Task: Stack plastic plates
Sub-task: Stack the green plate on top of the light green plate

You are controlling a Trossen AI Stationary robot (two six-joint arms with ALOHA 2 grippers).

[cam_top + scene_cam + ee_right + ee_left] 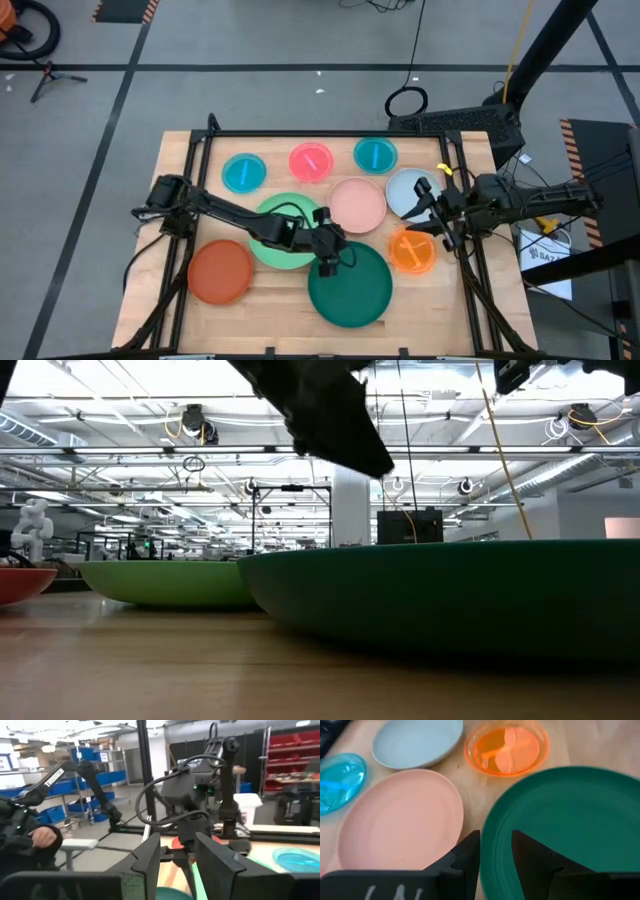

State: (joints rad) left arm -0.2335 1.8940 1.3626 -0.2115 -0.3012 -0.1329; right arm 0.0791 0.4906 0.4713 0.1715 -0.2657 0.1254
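The large dark green plate (pixel 352 290) (pixel 570 830) (pixel 450 595) lies flat near the table's near edge. My left gripper (pixel 328 260) (pixel 496 855) is open above its far-left rim, one finger over the plate and one outside it. In the low view my left gripper (pixel 380 460) hangs clear above the rim. The light green plate (pixel 275 240) lies under my left arm. Beside them lie the red-orange (pixel 220 272), pale pink (pixel 357 204) and pale blue (pixel 405 188) plates. My right gripper (pixel 436 212) (pixel 177 852) is open, raised between the pale blue and small orange (pixel 412 251) plates.
Small cyan (pixel 243 172), hot pink (pixel 311 161) and cyan (pixel 375 154) plates line the far edge inside the black frame (pixel 330 133). Bare wood (pixel 280 320) shows along the near edge. A person's hand (pixel 44 837) shows in the room beyond the table.
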